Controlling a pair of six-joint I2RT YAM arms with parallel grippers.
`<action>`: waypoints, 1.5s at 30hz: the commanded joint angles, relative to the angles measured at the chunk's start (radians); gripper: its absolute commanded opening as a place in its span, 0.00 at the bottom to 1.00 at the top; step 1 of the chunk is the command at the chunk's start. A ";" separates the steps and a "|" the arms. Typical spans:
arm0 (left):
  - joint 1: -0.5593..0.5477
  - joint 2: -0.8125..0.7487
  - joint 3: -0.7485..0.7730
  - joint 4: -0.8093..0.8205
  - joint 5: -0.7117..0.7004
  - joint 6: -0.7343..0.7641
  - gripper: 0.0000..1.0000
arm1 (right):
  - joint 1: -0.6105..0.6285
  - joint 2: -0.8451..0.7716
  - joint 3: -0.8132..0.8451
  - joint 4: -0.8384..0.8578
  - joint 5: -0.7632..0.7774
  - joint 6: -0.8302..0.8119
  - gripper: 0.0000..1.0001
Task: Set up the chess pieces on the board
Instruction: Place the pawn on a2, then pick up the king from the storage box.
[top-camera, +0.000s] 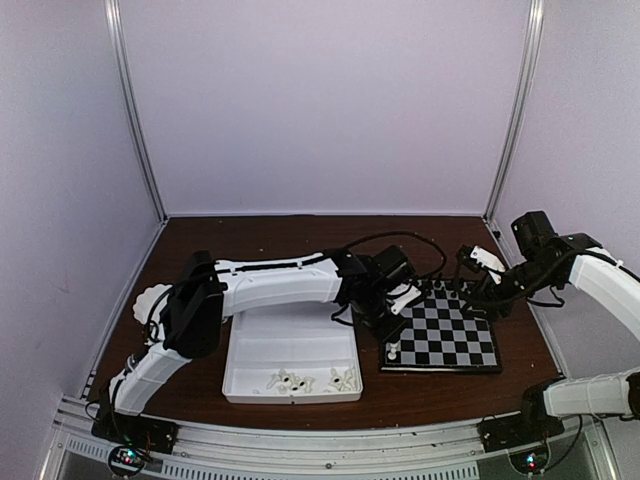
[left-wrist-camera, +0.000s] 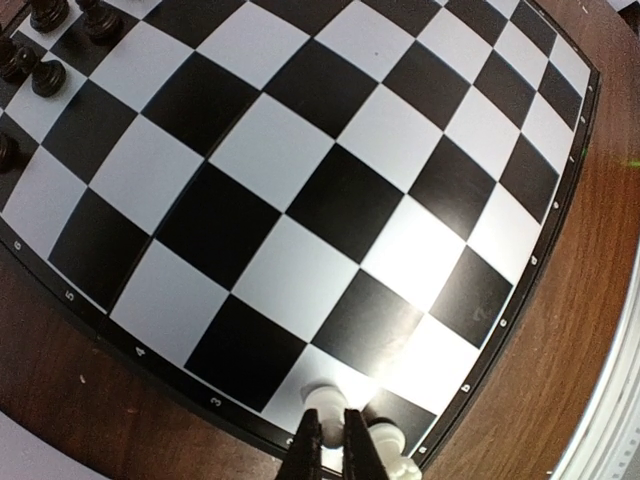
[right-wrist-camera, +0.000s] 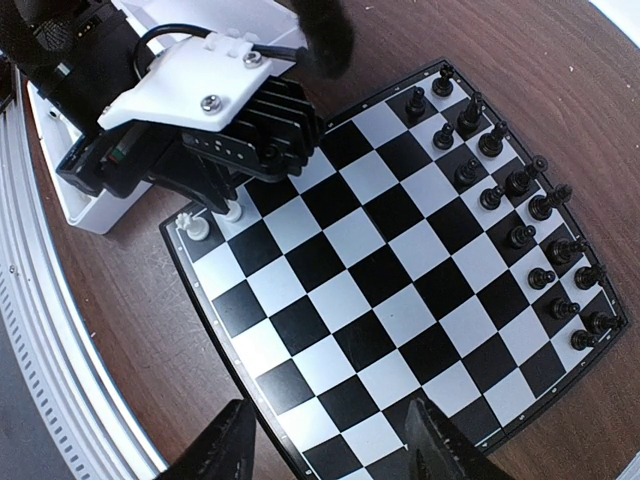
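The board (top-camera: 445, 340) lies right of centre, seen close in the left wrist view (left-wrist-camera: 300, 190) and from above in the right wrist view (right-wrist-camera: 400, 290). Black chess pieces (right-wrist-camera: 520, 215) fill two rows along its far side (top-camera: 450, 288). My left gripper (left-wrist-camera: 330, 445) is shut on a white chess piece (left-wrist-camera: 328, 402) at the board's near-left corner, on the light square beside the corner. Another white piece (left-wrist-camera: 386, 438) stands on the corner square (right-wrist-camera: 192, 226). My right gripper (right-wrist-camera: 335, 445) hovers open above the board's right part, holding nothing.
A white tray (top-camera: 250, 385) sits left of the board with several white pieces (top-camera: 300, 380) in its front section. The left arm (top-camera: 280, 280) reaches across above the tray. Brown table (left-wrist-camera: 610, 250) borders the board, with a metal rail (right-wrist-camera: 60, 330) at the near edge.
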 joint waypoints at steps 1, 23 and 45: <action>-0.001 0.018 0.031 -0.010 0.010 0.009 0.07 | -0.006 0.002 -0.005 0.004 -0.005 0.006 0.54; 0.068 -0.500 -0.390 0.202 -0.221 -0.055 0.33 | 0.342 0.077 0.085 -0.029 0.131 -0.120 0.50; 0.222 -1.272 -1.204 0.242 -0.483 -0.345 0.35 | 0.920 0.884 0.740 0.021 0.232 -0.318 0.46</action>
